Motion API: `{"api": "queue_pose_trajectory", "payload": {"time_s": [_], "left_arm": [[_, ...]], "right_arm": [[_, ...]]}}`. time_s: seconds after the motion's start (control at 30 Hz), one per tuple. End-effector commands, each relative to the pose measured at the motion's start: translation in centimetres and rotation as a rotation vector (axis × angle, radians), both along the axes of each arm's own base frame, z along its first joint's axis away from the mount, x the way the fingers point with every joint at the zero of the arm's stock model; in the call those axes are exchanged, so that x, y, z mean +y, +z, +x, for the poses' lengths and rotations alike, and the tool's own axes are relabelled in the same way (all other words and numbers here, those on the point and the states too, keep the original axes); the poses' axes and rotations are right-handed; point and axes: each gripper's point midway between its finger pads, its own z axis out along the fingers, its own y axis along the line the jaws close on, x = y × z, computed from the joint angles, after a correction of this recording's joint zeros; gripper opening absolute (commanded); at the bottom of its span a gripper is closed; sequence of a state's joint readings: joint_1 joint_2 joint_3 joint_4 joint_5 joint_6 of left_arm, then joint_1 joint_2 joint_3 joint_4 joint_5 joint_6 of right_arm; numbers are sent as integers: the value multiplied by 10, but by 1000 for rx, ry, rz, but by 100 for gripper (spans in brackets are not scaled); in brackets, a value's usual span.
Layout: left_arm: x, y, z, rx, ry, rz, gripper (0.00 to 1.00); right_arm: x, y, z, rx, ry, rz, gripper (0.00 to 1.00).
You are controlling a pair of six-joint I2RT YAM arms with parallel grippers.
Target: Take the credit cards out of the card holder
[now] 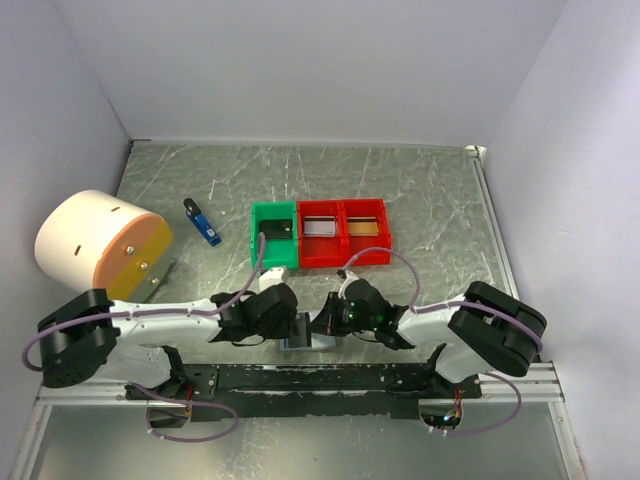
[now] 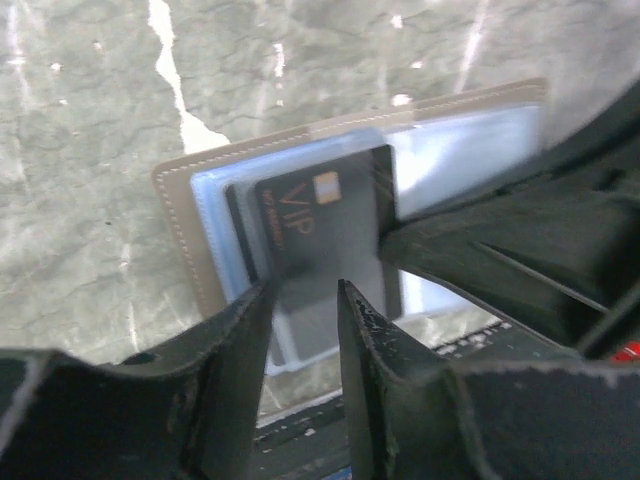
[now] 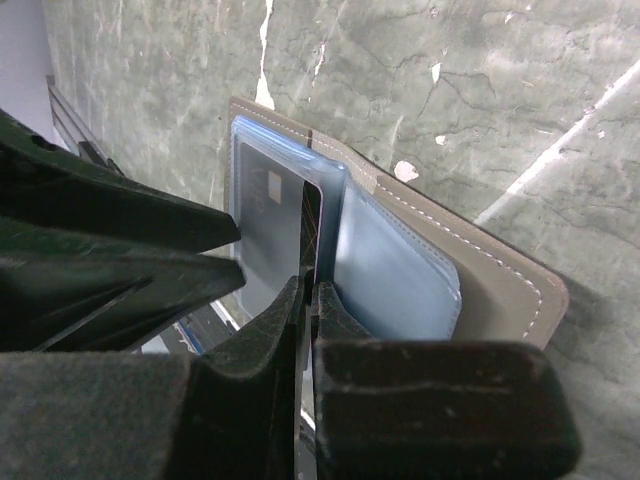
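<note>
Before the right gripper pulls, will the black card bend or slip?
The black VIP card looks flat and straight-edged, so probably stiff. Its smooth face may slip in the right gripper. The card holder seems thin and light; it may drag along.

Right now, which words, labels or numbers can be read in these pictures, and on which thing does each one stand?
"VIP": on the black card inside the card holder, left wrist view.
Small print beside "VIP" on that card: too blurred to read.
Cards in the red trays, blue-and-black gadget: too small to show any text.
</note>
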State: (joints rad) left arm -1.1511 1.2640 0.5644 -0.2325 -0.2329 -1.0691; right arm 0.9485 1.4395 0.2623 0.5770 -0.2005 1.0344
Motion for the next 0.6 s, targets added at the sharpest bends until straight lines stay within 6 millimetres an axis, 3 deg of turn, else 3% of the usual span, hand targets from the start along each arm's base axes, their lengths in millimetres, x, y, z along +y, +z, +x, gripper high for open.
{"api": "queue_pose_trajectory", "payload": {"time_s": [0.0,0.57], "left_arm": [[13,-14,1,5,11,144,42],[19,-25,0,15,34,173,36]], "right_arm": [[-9,-8,-2,0,-1,-37,3],[-23,-1,0,-17,-11,-50,5]]}}
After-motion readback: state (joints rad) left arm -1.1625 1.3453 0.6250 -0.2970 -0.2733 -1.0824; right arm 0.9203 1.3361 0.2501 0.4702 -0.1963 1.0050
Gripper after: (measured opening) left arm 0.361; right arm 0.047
